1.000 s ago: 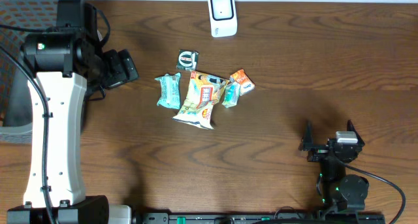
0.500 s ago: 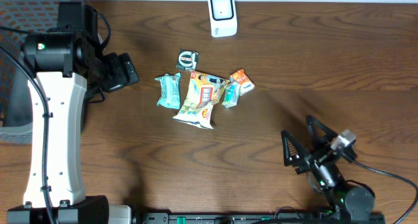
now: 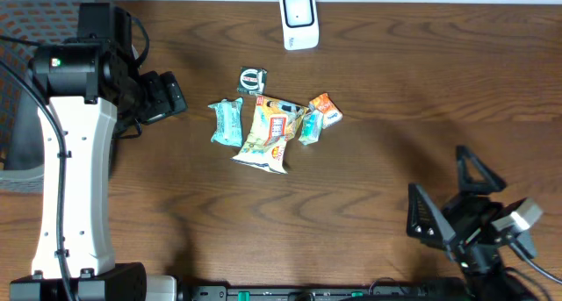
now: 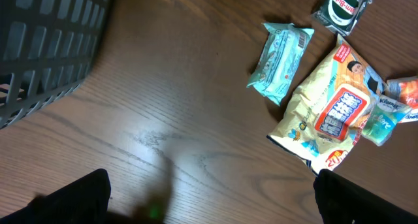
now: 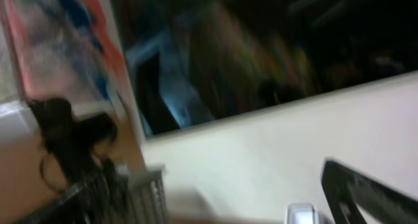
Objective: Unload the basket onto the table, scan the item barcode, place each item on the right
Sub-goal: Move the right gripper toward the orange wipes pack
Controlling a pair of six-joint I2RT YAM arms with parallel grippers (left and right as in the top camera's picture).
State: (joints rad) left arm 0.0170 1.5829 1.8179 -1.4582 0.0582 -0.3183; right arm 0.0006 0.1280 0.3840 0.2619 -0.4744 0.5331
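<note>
The white barcode scanner [image 3: 299, 20] stands at the table's far edge. Below it is a heap of items: a yellow snack bag [image 3: 268, 132], a teal packet [image 3: 227, 121], a small dark round-labelled packet [image 3: 253, 79], an orange packet [image 3: 326, 108] and a small green one [image 3: 309, 127]. My left gripper [image 3: 165, 94] hovers left of the heap, open and empty. In the left wrist view [image 4: 212, 179] the snack bag [image 4: 333, 113] and teal packet [image 4: 281, 57] lie ahead. My right gripper [image 3: 435, 169] is open and empty at the near right, far from the items.
A grey mesh basket [image 3: 31, 25] sits at the far left, also seen in the left wrist view [image 4: 46, 48]. The right wrist view is blurred and looks across at a pale wall; one black finger [image 5: 366, 191] and the scanner's top [image 5: 302, 215] show low down.
The right arm has swung and tilted, its open gripper moving upward. The left arm and the items have not moved.
</note>
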